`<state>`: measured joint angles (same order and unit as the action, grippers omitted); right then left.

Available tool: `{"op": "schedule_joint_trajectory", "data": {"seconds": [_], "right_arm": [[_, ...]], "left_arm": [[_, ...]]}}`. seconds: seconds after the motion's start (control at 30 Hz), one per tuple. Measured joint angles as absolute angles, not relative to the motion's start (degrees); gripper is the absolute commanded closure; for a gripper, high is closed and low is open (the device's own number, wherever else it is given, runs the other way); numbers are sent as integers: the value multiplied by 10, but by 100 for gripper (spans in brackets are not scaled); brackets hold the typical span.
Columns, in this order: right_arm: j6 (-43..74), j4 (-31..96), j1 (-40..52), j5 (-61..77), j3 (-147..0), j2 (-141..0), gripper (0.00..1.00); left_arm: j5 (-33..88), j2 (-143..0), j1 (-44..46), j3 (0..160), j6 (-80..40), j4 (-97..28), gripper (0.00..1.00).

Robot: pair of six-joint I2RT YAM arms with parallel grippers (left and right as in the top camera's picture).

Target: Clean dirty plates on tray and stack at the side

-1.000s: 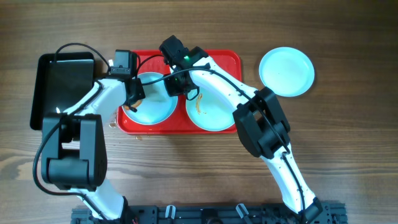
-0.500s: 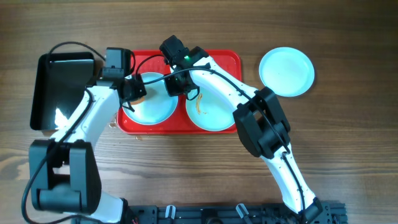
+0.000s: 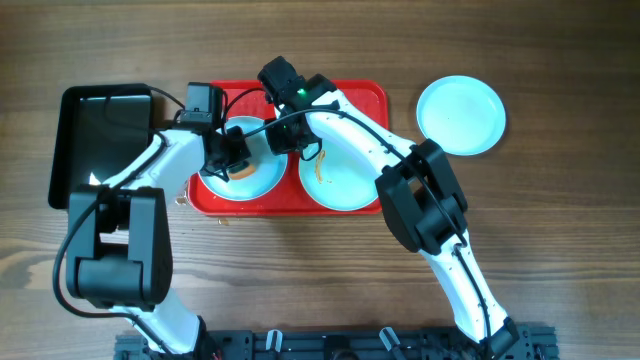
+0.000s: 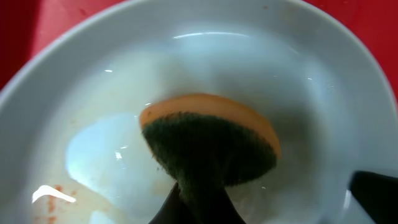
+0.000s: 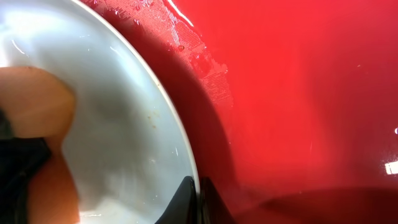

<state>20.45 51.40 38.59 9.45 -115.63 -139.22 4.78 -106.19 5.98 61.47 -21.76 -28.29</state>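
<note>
The red tray (image 3: 365, 95) holds two plates. On the left plate (image 3: 262, 178) my left gripper (image 3: 237, 160) is shut on an orange sponge with a dark green scrub face (image 3: 243, 170) and presses it onto the plate. The left wrist view shows the sponge (image 4: 211, 143) on the wet plate (image 4: 93, 155), with faint orange smears at the lower left. My right gripper (image 3: 281, 140) is shut on that plate's right rim, which the right wrist view (image 5: 198, 199) shows pinched over the tray (image 5: 298, 93). The right plate (image 3: 345, 185) has orange-brown smears. A third plate (image 3: 460, 115) lies on the table right of the tray.
A black rectangular pan (image 3: 100, 140) lies on the wooden table left of the tray. Both arms cross over the tray's upper half.
My left gripper has moved the sponge from the left plate's left edge toward its middle. The right gripper has stayed on the rim.
</note>
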Motion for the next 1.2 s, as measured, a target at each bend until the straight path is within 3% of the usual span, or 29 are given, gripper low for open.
{"op": "schedule_joint_trajectory", "data": {"seconds": [0.37, 0.8, 1.0, 1.2], "right_arm": [[205, 513, 386, 98, -1156, -1392, 96], [204, 510, 389, 107, -1156, -1392, 96], [203, 511, 384, 102, -1157, -1392, 96], [191, 527, 368, 49, -1172, -1392, 96]], "left_arm": [[-174, -1067, 67, 620, -204, -302, 96], [-270, -1025, 75, 618, -201, -296, 96], [-236, -882, 63, 619, -201, -310, 96], [-131, -851, 63, 621, -201, -373, 96]]}}
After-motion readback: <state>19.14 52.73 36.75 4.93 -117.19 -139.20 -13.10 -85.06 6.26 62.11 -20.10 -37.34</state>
